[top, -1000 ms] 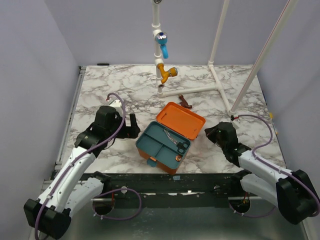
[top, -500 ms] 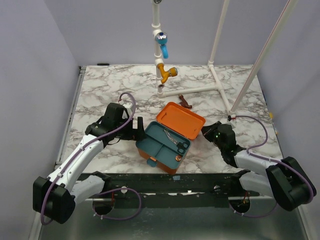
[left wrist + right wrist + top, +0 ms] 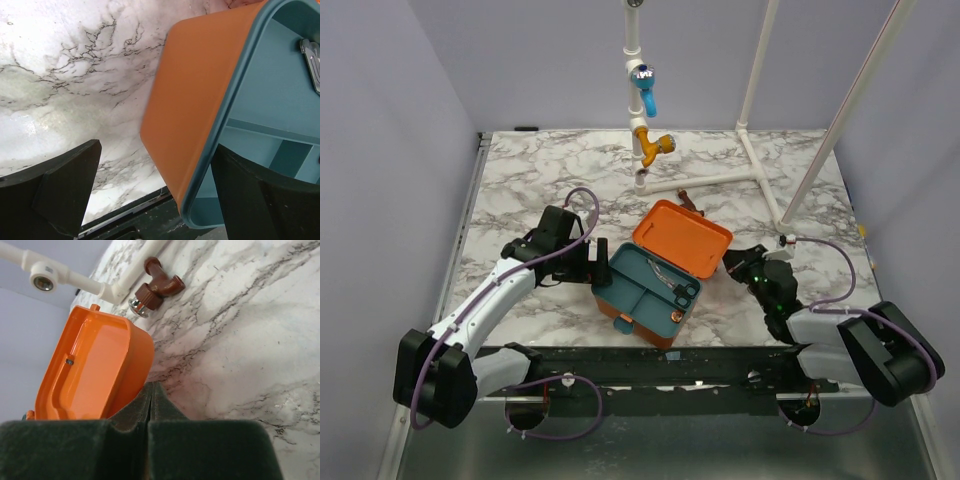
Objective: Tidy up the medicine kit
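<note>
The medicine kit (image 3: 642,318) is an orange box standing open at the table's front centre, with its orange lid (image 3: 682,238) tipped back. A teal tray (image 3: 638,288) sits inside, holding metal scissors (image 3: 672,281) and a small copper-coloured piece (image 3: 675,316). My left gripper (image 3: 603,270) is open and straddles the kit's left wall. In the left wrist view the orange wall (image 3: 192,100) and teal rim stand between my fingers (image 3: 65,190), and one finger is inside the tray (image 3: 272,100). My right gripper (image 3: 732,262) is shut and empty, its tip (image 3: 151,388) low beside the lid (image 3: 95,365).
A brown pipe fitting (image 3: 692,205) lies behind the lid and also shows in the right wrist view (image 3: 156,290). A white PVC pipe frame (image 3: 755,165) with a blue valve (image 3: 644,88) and an orange valve (image 3: 653,147) stands at the back. The table's front edge (image 3: 125,212) is near the kit.
My left gripper has moved down onto the kit's left wall. My right gripper has edged toward the lid. The kit has stayed in place.
</note>
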{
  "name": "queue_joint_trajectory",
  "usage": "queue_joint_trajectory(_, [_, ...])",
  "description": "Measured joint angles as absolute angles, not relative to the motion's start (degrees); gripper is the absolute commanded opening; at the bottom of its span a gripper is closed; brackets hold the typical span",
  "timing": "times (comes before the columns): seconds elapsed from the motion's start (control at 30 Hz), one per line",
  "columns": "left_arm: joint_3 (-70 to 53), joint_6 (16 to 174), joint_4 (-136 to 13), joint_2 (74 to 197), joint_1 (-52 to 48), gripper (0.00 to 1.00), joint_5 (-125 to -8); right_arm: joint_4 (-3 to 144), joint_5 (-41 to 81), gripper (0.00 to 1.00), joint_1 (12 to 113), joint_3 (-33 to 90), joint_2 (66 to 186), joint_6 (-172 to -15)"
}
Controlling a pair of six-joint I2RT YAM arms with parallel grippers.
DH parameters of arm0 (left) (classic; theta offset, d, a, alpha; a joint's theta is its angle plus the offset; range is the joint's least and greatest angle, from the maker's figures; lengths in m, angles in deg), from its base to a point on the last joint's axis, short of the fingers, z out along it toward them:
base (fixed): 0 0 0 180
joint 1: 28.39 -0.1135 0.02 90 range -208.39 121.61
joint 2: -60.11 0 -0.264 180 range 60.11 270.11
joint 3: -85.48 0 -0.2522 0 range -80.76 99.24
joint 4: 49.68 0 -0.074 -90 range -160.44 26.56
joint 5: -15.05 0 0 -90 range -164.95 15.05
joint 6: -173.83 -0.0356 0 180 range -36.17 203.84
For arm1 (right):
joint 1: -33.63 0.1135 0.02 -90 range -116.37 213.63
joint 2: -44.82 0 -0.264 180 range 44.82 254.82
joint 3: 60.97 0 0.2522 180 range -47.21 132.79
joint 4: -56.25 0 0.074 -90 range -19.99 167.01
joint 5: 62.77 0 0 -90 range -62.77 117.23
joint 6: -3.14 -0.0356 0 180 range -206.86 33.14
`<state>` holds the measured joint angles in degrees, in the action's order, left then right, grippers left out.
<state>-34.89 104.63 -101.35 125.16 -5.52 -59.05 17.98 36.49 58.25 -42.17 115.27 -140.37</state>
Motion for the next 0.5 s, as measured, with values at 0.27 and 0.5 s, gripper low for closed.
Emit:
queue_joint_trajectory(0.27, [-34.81,104.65,-101.33,125.51,-5.45,0.90,-58.81,2.77,32.90,0.01,58.25,-43.09,122.48,-137.79])
queue_joint_trajectory(0.5, [-34.76,104.63,-101.35,125.51,-5.06,0.90,-58.83,-11.83,26.50,0.01,57.88,-43.37,133.24,-135.19])
